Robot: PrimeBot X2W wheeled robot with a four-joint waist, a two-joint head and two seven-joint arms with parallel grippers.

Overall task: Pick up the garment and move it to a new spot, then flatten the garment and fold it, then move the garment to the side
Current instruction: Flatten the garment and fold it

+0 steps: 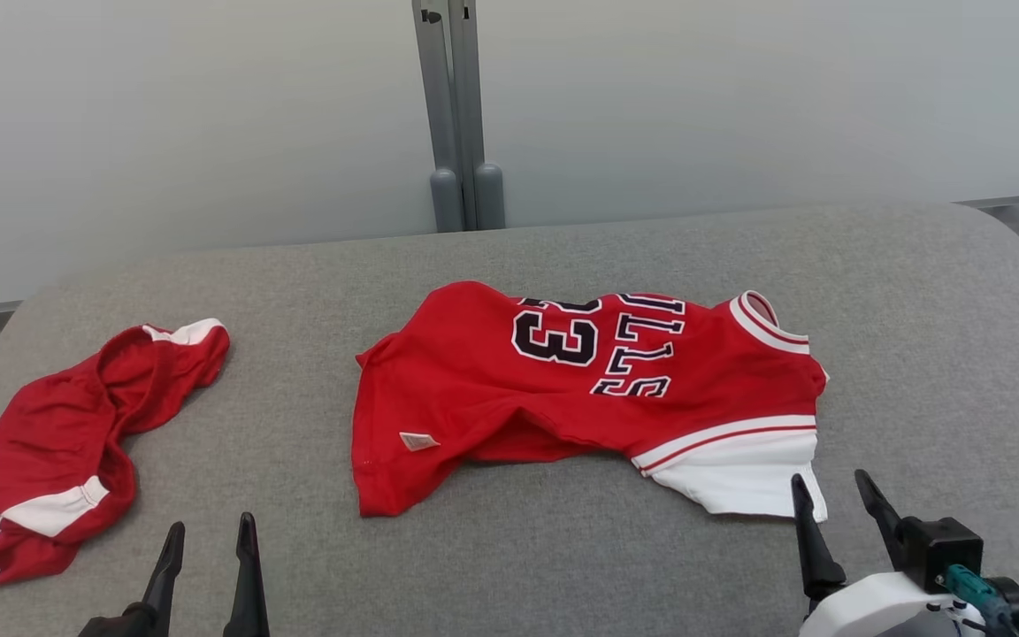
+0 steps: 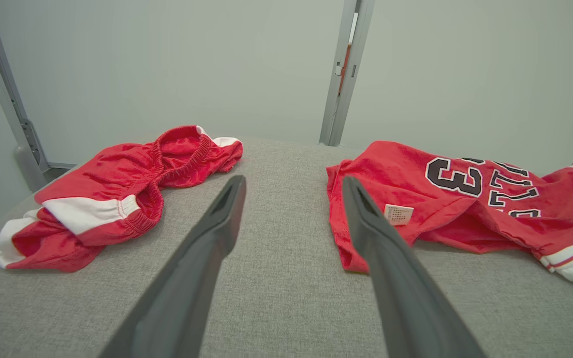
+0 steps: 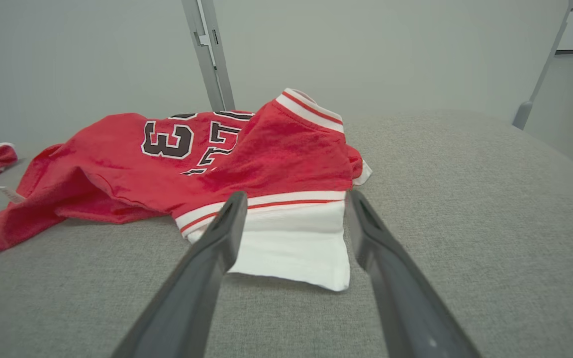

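Note:
A red jersey [image 1: 483, 380] with a black 23, black lettering and white trim lies crumpled in the middle of the grey padded table [image 1: 563, 566]. Its white-trimmed end points right. My right gripper [image 1: 830, 479] is open just in front of that white end; in the right wrist view its fingers [image 3: 296, 195] frame the white cloth [image 3: 291, 248] of the jersey [image 3: 276, 159] without touching it. My left gripper [image 1: 210, 524] is open near the table's front edge, left of the jersey. In the left wrist view, that gripper [image 2: 294, 180] has the jersey's hem and label [image 2: 398, 215] just right of it.
A pair of red shorts [image 1: 58, 433] with white bands lies bunched at the table's left end, also seen in the left wrist view [image 2: 117, 174]. Pale wall panels with a grey post [image 1: 461, 115] stand behind the table. Bare grey surface lies right of the jersey.

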